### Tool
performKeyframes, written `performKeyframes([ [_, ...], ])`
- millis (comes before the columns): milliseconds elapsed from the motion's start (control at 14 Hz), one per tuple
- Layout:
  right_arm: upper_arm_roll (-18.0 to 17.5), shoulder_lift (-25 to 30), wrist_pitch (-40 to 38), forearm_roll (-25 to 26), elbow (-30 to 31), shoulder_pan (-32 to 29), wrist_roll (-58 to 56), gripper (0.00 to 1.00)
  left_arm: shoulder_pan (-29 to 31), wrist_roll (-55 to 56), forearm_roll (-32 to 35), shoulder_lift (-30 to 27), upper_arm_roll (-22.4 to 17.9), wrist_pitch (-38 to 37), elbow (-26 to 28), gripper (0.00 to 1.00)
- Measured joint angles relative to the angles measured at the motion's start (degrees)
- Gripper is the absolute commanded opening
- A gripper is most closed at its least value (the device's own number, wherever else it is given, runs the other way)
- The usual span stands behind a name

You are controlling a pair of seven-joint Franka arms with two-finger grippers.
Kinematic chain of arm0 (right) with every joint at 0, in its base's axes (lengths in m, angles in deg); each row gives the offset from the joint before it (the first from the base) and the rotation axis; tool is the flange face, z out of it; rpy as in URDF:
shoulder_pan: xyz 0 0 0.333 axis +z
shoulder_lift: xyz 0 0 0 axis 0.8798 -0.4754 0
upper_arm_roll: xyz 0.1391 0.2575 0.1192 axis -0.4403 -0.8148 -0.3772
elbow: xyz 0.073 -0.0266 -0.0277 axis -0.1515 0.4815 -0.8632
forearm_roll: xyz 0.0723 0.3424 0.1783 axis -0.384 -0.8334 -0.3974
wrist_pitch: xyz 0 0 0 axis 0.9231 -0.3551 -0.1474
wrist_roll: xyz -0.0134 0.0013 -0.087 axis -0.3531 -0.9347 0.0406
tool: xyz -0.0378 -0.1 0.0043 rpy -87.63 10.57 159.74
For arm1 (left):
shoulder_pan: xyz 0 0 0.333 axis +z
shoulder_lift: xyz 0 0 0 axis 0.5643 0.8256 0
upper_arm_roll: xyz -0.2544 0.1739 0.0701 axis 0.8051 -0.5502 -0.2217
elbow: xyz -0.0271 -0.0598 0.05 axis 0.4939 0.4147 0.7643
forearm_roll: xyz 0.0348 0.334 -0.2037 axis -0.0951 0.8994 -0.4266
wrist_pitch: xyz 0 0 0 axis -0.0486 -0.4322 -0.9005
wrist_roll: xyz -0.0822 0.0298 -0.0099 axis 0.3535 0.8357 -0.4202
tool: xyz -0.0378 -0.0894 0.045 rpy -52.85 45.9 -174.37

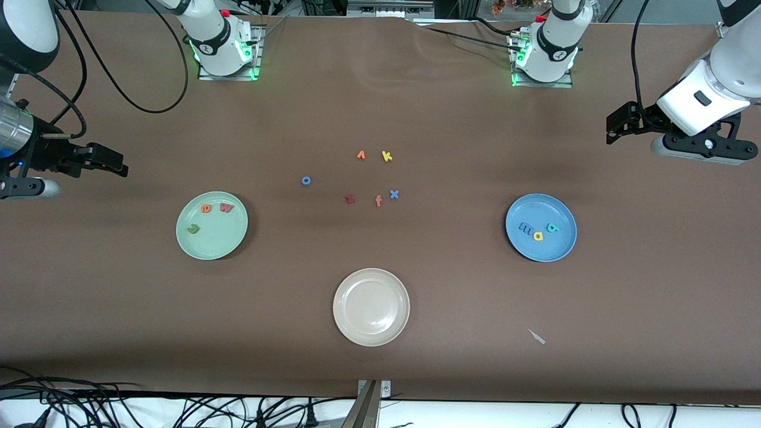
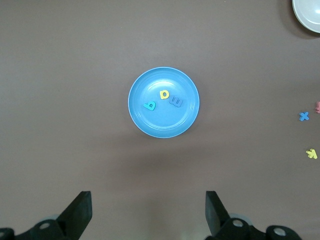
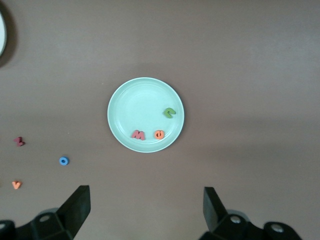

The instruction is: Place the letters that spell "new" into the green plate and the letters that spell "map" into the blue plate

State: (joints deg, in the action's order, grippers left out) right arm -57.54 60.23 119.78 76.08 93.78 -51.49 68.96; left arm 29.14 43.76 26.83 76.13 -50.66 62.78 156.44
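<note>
The green plate (image 1: 217,241) (image 3: 135,107) holds the olive n (image 1: 192,228) (image 3: 170,113), orange e (image 1: 206,208) (image 3: 159,134) and pinkish-red w (image 1: 226,207) (image 3: 138,135). In the blue plate (image 1: 547,246) (image 2: 145,125) lie the blue m (image 1: 526,226) (image 2: 176,102), yellow a (image 1: 538,236) (image 2: 164,94) and teal p (image 1: 553,227) (image 2: 150,106). My left gripper (image 1: 618,125) (image 2: 148,200) hangs open and empty over bare table at the left arm's end. My right gripper (image 1: 110,163) (image 3: 146,197) hangs open and empty over bare table at the right arm's end.
A beige plate (image 1: 371,307) sits near the front edge, mid-table. Loose letters lie in the middle: blue o (image 1: 306,181), dark red z (image 1: 349,199), orange f (image 1: 378,201), blue x (image 1: 394,194), yellow k (image 1: 387,156), another orange one (image 1: 361,155). A white scrap (image 1: 537,336) lies near the front.
</note>
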Motion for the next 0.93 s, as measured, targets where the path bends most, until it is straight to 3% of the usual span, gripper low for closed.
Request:
performKeyframes([
  [925,0.0,0.0,1.2,0.2,-0.8,0.5,0.0,1.00,0.0,0.0,0.0,0.0,0.0,0.0,0.0,1.00],
])
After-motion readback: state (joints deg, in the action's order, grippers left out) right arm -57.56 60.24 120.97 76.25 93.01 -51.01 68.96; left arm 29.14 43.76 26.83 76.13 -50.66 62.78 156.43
